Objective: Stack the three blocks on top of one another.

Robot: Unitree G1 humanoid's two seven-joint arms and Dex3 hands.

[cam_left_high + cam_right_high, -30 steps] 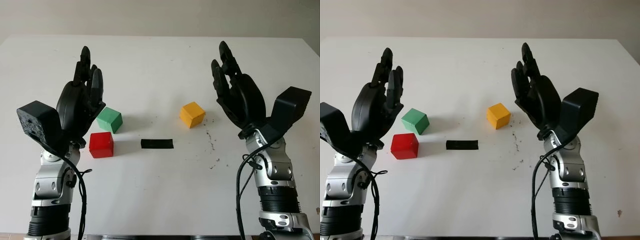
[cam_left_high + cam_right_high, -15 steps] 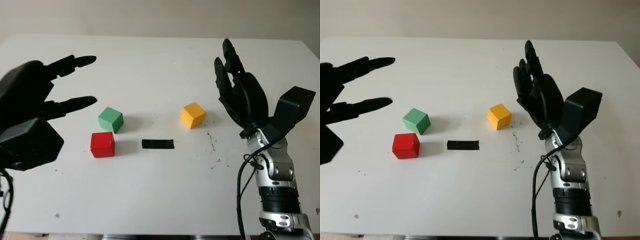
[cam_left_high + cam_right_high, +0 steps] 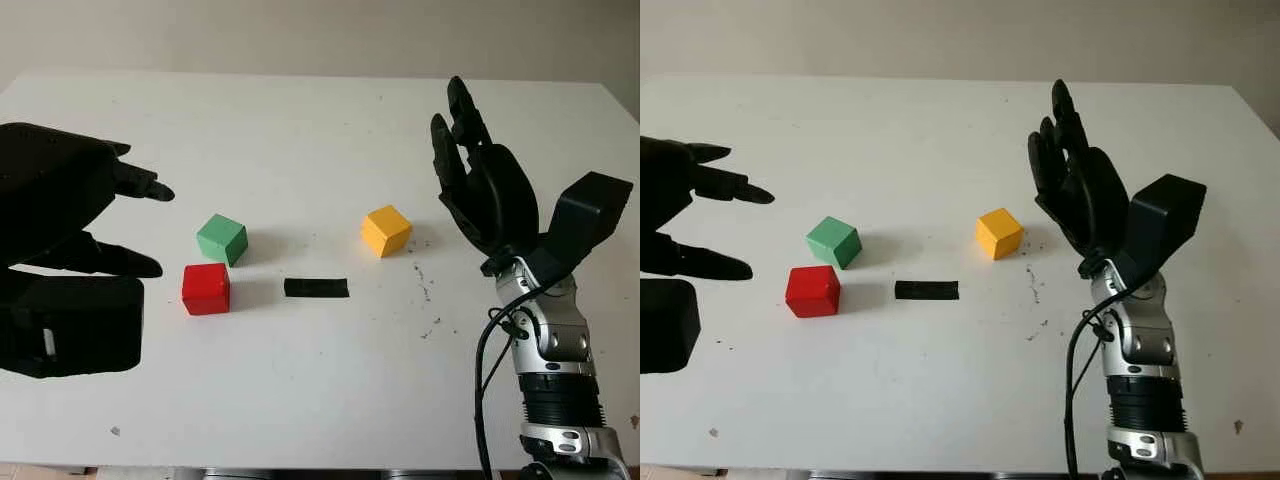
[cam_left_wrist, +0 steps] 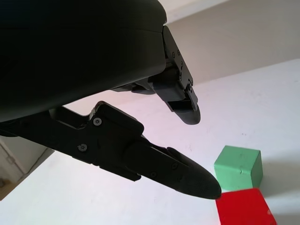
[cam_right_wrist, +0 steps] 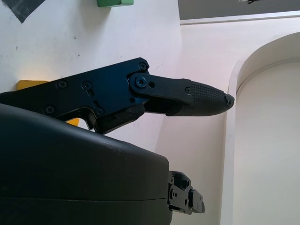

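Three blocks sit apart on the white table [image 3: 300, 380]. The green block [image 3: 222, 239] lies left of centre, with the red block [image 3: 205, 289] just in front of it. The yellow block [image 3: 386, 229] lies right of centre. My left hand [image 3: 110, 225] is raised at the left, open, its fingers pointing toward the green and red blocks without touching them; both the green block [image 4: 238, 167] and the red block [image 4: 244, 208] appear in the left wrist view. My right hand [image 3: 470, 175] is held up, open, to the right of the yellow block.
A short black strip [image 3: 316, 288] lies flat on the table between the red and yellow blocks. Small dark specks [image 3: 422, 285] are scattered in front of the yellow block. The table's far edge meets a pale wall.
My left hand has lifted toward the camera, swung left and turned its fingers sideways toward the green and red blocks. The right hand and the blocks have barely moved.
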